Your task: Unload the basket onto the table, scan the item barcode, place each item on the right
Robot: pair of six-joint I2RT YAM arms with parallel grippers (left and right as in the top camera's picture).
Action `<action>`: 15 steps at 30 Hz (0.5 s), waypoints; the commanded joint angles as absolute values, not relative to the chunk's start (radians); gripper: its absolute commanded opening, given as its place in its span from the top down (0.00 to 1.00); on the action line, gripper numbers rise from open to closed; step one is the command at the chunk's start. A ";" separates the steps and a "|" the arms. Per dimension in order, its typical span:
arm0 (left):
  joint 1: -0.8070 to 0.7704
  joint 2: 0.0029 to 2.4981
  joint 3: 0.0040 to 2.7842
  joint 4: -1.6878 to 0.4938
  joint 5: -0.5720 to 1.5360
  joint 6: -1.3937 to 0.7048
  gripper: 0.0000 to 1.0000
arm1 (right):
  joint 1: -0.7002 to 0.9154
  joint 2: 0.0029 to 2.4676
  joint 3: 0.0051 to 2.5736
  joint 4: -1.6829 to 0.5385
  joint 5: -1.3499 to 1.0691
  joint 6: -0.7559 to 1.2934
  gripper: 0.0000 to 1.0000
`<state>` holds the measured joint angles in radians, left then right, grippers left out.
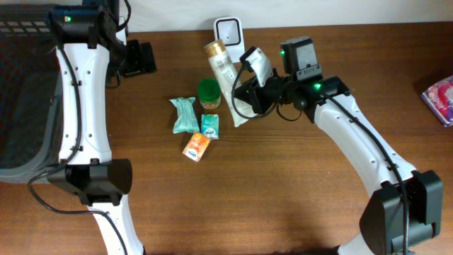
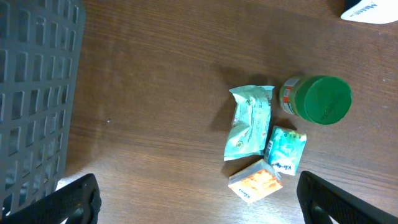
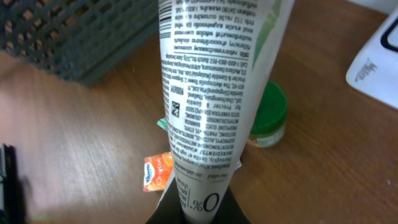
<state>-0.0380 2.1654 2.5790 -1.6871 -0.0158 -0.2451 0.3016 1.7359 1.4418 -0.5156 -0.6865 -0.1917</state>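
Right gripper [image 3: 199, 208] pinches tube [image 3: 211, 93] by its tail; left gripper [image 2: 199, 199] gapes empty.
Overhanging the jaws, it may sag; barcode side unclear.

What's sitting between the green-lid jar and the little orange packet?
A small teal packet lies between the green-lid jar and the orange packet. The overhead view shows it best.

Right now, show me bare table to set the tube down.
Bare wood spreads from the orange packet to the right arm, and between the left arm and teal pouch. Crowded around jar, tube, scanner.
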 commanded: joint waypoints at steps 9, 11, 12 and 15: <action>-0.036 2.149 2.585 -1.688 -0.023 -0.233 0.01 | 0.200 1.696 1.465 -0.499 -0.932 -0.016 0.96; -0.036 2.149 2.585 -1.688 -0.023 -0.233 0.01 | 0.200 1.696 1.464 -0.502 -0.932 -0.009 0.96; -0.036 2.149 2.585 -1.688 -0.023 -0.233 0.01 | 0.200 1.697 1.464 -0.505 -0.932 -0.008 0.96; -0.036 2.149 2.585 -1.688 -0.023 -0.233 0.01 | 0.200 1.697 1.464 -0.522 -0.931 -0.006 0.96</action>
<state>-0.0380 2.1654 2.5790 -1.6871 -0.0158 -0.2451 0.2005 1.7359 1.4418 -0.5228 -0.8818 -0.0113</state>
